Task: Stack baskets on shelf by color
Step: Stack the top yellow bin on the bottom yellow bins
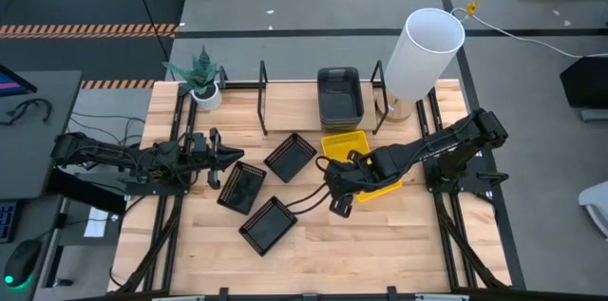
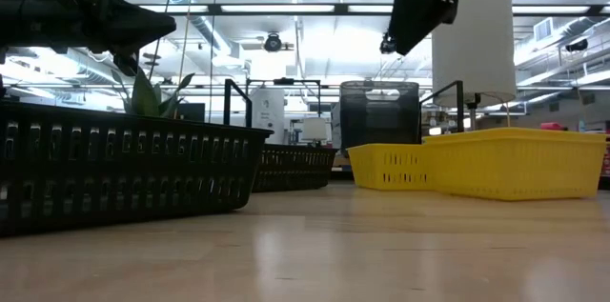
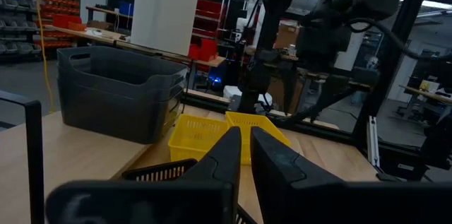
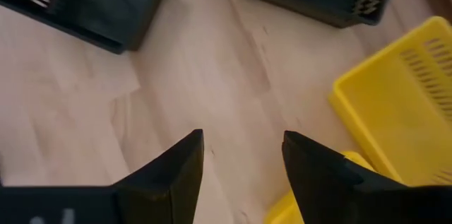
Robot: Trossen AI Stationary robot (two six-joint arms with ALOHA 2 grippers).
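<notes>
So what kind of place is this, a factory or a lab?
Most likely a robotics lab or workshop: a wooden table with robot arms, storage racks of red bins behind, and an open hall lit by ceiling strip lights.

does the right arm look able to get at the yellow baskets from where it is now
Probably yes. The right hand hangs open above bare tabletop, right beside the yellow baskets, and nothing stands between them. The nearest black basket sits off to the other side.
</notes>
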